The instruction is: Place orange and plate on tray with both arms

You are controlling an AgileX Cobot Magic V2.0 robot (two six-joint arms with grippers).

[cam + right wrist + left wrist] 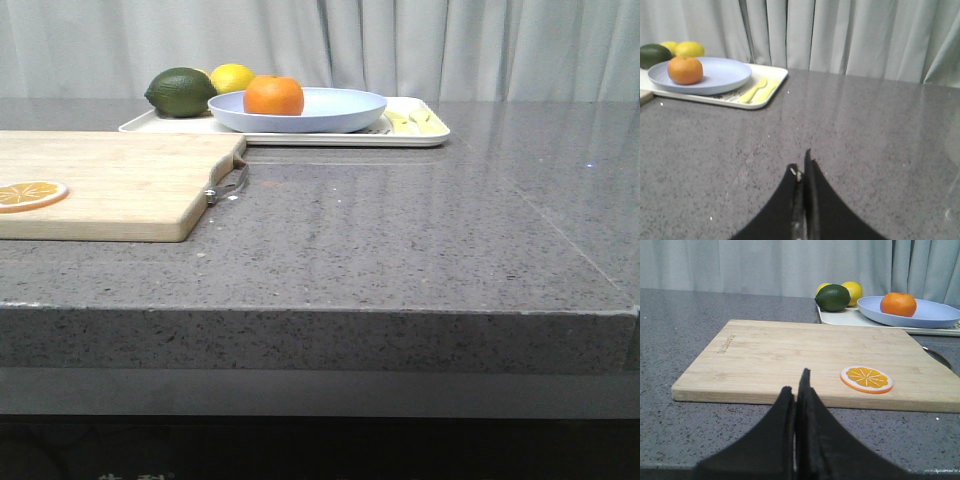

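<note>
Look first at your left gripper at the bottom centre of the left wrist view: its two black fingers are pressed together with nothing between them, and the tips sit over the near edge of the wooden cutting board. Just past the tips, to the lower right of centre, an orange slice lies flat on the board.

Your right gripper is likewise closed on nothing at the bottom centre of the right wrist view, above bare grey countertop.

Farther back, everything you care about is well apart from both sets of fingers. In the front view the cream tray lies at upper centre, beyond the board's far right corner. The lavender-blue plate rests on the tray, and the orange sits in the plate, toward its left side. On the tray left of the plate you see a dark green fruit and a lemon behind it. Pale yellow utensils lie on the tray's right end.
</note>
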